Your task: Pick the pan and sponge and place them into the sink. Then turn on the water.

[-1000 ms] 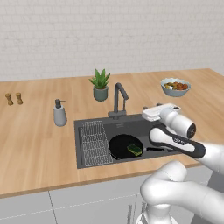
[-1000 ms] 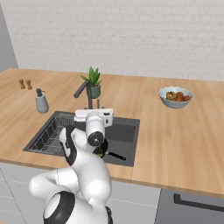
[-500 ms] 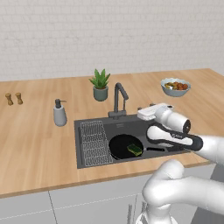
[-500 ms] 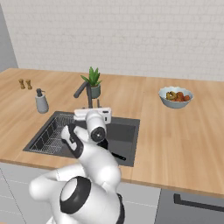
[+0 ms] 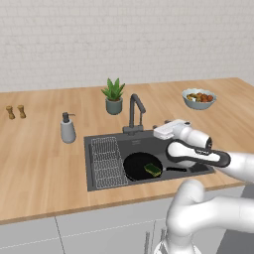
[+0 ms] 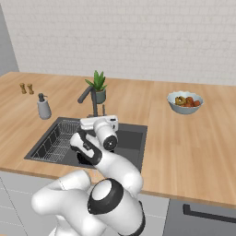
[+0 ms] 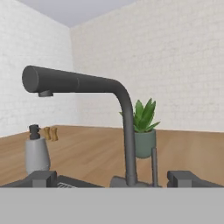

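Two fingertips (image 7: 43,178) stand wide apart, gripper (image 7: 113,179) empty, facing the faucet (image 7: 124,127)

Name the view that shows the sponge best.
The left base view: the sponge lies unobstructed in the pan in the sink. In the right base view the arm covers that spot; the hand view looks at the faucet.

Beyond the jaws a small green potted plant (image 7: 143,131) stands on the wooden surface (image 5: 39,149). Left of them: a grey soap dispenser (image 7: 36,151), two small brown shakers (image 5: 15,112). Far right, a grey bowl of food (image 5: 199,98).
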You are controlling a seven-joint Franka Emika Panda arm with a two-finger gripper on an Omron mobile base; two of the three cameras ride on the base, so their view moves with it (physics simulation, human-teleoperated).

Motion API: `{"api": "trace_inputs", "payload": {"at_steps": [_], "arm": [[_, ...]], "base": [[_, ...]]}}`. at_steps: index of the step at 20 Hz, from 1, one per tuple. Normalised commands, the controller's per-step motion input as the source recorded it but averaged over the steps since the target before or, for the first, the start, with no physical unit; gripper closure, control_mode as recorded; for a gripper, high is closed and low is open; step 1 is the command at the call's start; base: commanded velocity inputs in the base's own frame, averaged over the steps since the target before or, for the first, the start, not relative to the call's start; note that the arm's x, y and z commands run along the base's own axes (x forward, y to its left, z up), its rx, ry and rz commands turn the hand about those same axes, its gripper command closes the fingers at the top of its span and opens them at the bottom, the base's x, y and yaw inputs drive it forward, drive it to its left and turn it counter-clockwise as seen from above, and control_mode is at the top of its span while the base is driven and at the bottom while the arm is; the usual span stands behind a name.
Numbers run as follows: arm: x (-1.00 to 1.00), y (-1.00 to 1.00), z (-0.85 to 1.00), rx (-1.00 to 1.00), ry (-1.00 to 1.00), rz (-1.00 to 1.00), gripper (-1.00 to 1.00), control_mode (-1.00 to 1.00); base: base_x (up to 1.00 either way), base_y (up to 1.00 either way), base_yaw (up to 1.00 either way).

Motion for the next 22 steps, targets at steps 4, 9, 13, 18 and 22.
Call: {"api": "trace_inputs", "payload": {"at_steps": [4,9,13,18,22], "arm": [[0.23,0.00,-0.04,0.00,0.00,0.02,-1.00,-1.00],[0.06,0.00,-0.04,0.00,0.00,0.00,-1.00,-1.00],[0.01,0.00,-0.01,0.00,0.00,0.00,-1.00,-1.00],[0.19,0.04,0.00,0.00,0.00,0.00,-1.00,-1.00],[0.31,0.02,0.00,0.00,0.00,0.00,-1.00,-1.00]], "base": [[0.00,0.00,0.00],[0.00,0.00,0.00],[0.00,0.00,0.00],[0.00,0.00,0.00],[0.00,0.00,0.00]]}}
